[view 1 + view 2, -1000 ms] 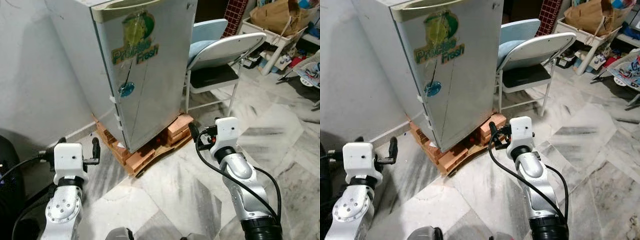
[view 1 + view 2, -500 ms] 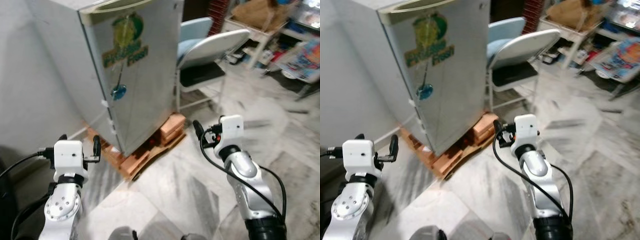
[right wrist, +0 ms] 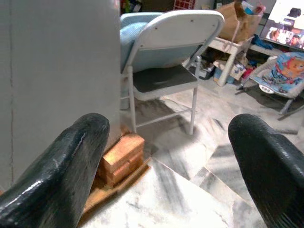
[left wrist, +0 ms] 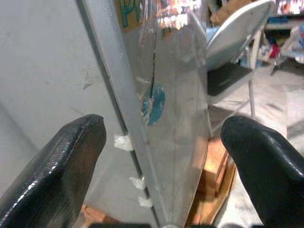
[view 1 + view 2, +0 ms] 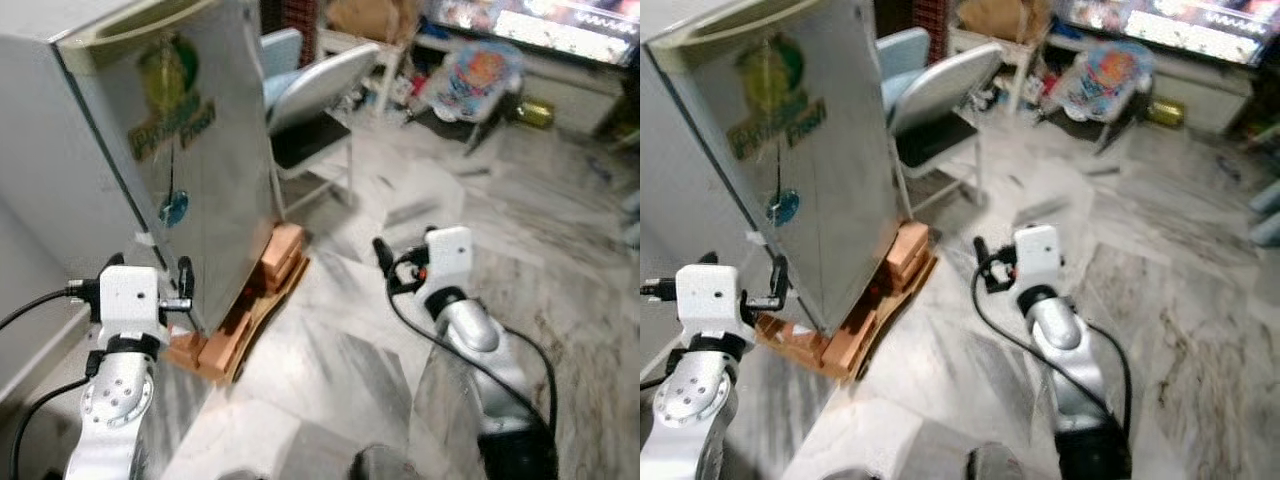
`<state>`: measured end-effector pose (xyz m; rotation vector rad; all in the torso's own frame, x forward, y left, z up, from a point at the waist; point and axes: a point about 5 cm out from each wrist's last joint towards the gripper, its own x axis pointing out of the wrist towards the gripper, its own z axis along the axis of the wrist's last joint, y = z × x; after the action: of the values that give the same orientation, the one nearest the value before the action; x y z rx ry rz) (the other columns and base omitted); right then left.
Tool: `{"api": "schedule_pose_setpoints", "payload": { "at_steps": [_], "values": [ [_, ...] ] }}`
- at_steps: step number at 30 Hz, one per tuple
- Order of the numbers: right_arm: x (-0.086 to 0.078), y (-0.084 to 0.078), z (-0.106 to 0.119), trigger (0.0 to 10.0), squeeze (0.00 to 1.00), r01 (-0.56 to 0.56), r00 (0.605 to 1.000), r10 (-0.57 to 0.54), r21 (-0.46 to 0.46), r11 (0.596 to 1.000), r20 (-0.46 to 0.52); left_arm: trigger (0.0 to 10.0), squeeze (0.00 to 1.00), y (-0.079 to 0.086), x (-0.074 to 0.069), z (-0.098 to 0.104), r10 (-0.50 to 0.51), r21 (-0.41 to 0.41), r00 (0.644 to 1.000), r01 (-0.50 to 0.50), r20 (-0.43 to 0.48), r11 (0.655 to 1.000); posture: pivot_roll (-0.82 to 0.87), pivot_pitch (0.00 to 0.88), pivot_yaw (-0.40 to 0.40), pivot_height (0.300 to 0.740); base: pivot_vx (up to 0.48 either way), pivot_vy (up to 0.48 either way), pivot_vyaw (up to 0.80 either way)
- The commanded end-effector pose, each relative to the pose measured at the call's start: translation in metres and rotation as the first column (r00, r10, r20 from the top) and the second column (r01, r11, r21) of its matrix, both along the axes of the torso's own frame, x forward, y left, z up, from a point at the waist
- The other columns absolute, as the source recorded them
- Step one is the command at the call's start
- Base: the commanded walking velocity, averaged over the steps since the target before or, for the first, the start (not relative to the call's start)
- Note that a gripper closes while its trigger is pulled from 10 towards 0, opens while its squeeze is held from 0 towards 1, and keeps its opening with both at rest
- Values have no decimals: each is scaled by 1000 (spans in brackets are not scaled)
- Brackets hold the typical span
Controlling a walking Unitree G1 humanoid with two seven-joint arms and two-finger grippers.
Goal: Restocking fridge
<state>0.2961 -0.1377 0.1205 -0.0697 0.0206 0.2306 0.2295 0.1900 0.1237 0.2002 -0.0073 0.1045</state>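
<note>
Currently the small grey metal fridge with a green "Fresh" sticker (image 5: 170, 150) stands shut on a base of orange bricks (image 5: 250, 310), against the pale wall (image 4: 42, 71). It is judged heavy and rigid; the door's smooth face offers little grip, so the recessed cream lip (image 5: 130, 25) at its top edge looks the place to pull. Left gripper (image 5: 150, 290) hovers beside the door's lower corner, fingers apart, empty. Right gripper (image 3: 166, 156) likewise gapes over the marble floor (image 5: 340, 350). Nearby, a grey folding chair (image 3: 166, 61) narrows access.

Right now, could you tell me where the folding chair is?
The folding chair stands just right of the fridge, ahead of the right gripper.
</note>
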Motion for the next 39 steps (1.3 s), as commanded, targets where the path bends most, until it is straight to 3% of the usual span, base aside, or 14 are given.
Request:
{"api": "schedule_pose_setpoints", "payload": {
  "at_steps": [1, 12, 19, 27, 32, 39],
  "values": [
    [-1, -4, -1, 10000, 0, 10, 1000, -10, -12, 1000, -3, 10000, 0, -3, 0, 0, -11, 4, 1000, 11, -2, 1000, 24, 77, -2, 740, 0, 446, 0],
    [6, -2, 6, 10000, 0, 14, 1000, -14, -9, 1000, 24, 10000, 0, -4, 6, 2, -23, 47, 999, 21, 35, 999, 22, 66, -18, 740, 0, 439, 0],
    [4, 4, 4, 10000, 0, -12, 1000, 13, -25, 1000, 25, 10000, 0, -15, 5, 1, -86, 33, 996, 85, 33, 996, 26, 77, -20, 740, 405, 258, -800],
    [2, 5, 3, 10000, 0, -12, 999, 13, -34, 999, 29, 10000, 0, -17, 4, 3, -72, 57, 996, 70, 50, 996, 26, 87, -21, 740, 121, 0, -138],
    [2, 2, 0, 10000, 0, 4, 1000, -4, -8, 1000, 6, 10000, 0, -22, 3, 4, -117, 9, 992, 116, 52, 993, 29, 90, -24, 740, 0, 0, 0],
    [1, 4, 0, 10000, 0, -3, 1000, 3, -17, 1000, 10, 10000, 0, -27, 1, 4, -155, -16, 987, 156, 51, 988, 30, 92, -26, 740, 35, 0, -782]
  ]
}}
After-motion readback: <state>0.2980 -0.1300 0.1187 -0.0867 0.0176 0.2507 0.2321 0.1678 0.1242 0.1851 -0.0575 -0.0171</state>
